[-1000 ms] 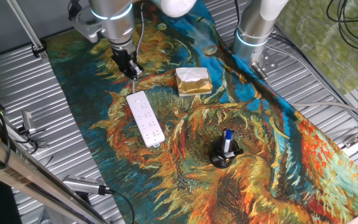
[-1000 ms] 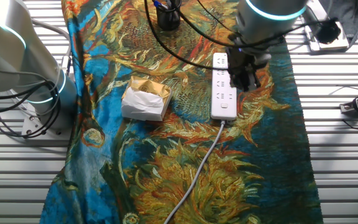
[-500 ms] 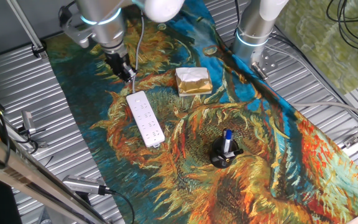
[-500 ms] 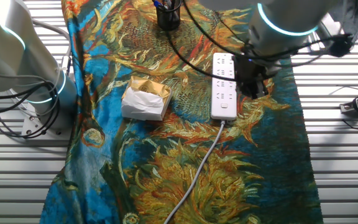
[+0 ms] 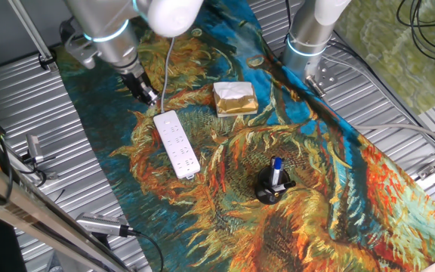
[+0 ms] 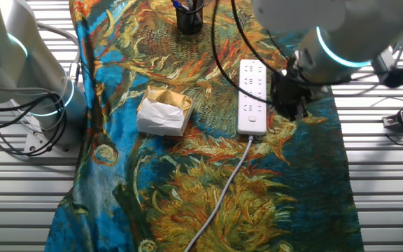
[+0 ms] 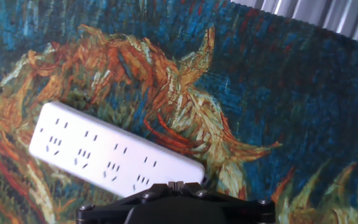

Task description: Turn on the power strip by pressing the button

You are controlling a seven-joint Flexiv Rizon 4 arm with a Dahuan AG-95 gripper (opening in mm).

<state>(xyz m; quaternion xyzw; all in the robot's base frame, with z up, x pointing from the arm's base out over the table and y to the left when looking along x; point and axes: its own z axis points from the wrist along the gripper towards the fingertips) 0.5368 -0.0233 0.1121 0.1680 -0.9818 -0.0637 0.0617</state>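
The white power strip (image 5: 177,143) lies flat on the sunflower-print cloth. It also shows in the other fixed view (image 6: 252,94) and in the hand view (image 7: 110,152), where its rows of dark socket holes show. Its white cable (image 6: 222,189) leaves one short end. I can make out the button. My gripper (image 5: 143,92) hangs over the cloth just beside that cable end, off the strip and apart from it; it shows too in the other fixed view (image 6: 290,105). In the hand view the gripper (image 7: 176,185) has its fingertips pressed together and holds nothing.
A gold foil packet (image 5: 235,98) lies on the cloth beside the strip (image 6: 164,110). A black pen holder (image 5: 273,185) stands past the strip's far end. A second arm's base (image 5: 308,38) stands at the cloth's edge. Ribbed metal tabletop (image 5: 89,189) surrounds the cloth.
My gripper has moved sideways off the cable end of the power strip and a little away from it. The strip, the packet and the pen holder have not moved.
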